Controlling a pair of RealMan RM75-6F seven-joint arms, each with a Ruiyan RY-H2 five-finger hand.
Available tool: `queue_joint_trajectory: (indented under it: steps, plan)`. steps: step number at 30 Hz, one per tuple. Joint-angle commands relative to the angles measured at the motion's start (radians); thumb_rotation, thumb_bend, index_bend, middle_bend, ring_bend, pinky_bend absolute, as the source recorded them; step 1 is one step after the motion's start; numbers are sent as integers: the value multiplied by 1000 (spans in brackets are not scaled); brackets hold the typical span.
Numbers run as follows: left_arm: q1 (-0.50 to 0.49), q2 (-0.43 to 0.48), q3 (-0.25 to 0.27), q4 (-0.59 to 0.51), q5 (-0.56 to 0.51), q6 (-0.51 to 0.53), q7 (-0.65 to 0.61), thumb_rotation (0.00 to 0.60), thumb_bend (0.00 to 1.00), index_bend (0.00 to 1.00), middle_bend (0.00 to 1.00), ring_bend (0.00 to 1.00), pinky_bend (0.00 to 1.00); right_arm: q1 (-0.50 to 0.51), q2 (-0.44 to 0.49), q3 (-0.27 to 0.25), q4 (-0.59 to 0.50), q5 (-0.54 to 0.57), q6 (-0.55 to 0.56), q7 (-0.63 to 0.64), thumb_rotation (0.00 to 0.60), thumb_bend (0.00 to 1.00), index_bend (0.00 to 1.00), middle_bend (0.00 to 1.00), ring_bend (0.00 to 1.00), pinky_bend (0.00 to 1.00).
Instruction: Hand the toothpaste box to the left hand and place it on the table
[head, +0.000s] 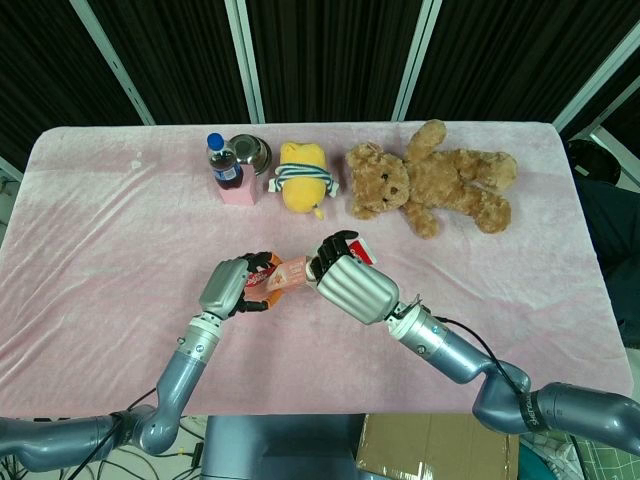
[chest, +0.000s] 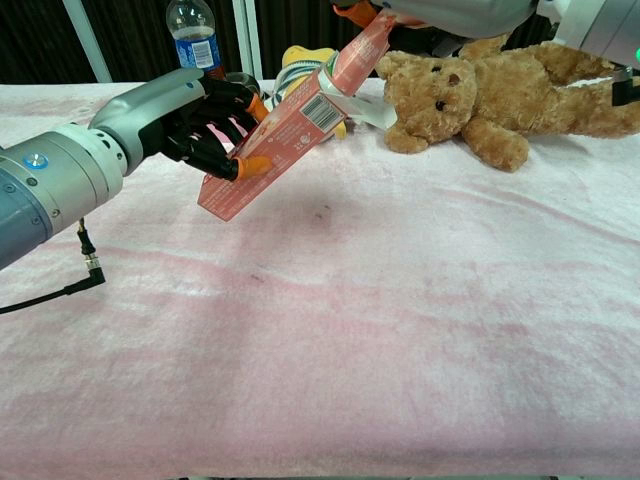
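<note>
toothpaste box (chest: 290, 125) is pink-orange with a barcode on the side, tilted, held in the air over the middle of the pink cloth table (head: 120, 230). my left hand (chest: 205, 125) curls its fingers round the low end; my right hand (head: 345, 280) grips the high end. behind: teddy bear (head: 430, 180), yellow plush (head: 303, 178), bottle (head: 224, 160) on a pink block, metal bowl (head: 250, 152), all along the far edge. open cloth below and toward the near edge.
</note>
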Motion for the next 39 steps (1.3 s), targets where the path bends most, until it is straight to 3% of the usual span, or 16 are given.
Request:
queue_joint_trajectory:
  steps: [1, 39]
  plan:
    - [0, 0, 0, -2, 1, 1, 1, 600, 396, 448, 419, 327, 404, -1, 2, 0, -1, -1, 0, 0, 600, 404, 677, 551, 457, 512]
    - [-2, -9, -4, -15, 0, 12, 15, 600, 395, 448, 419, 327, 404, -4, 20, 0, -10, -11, -3, 0, 600, 404, 677, 549, 457, 512]
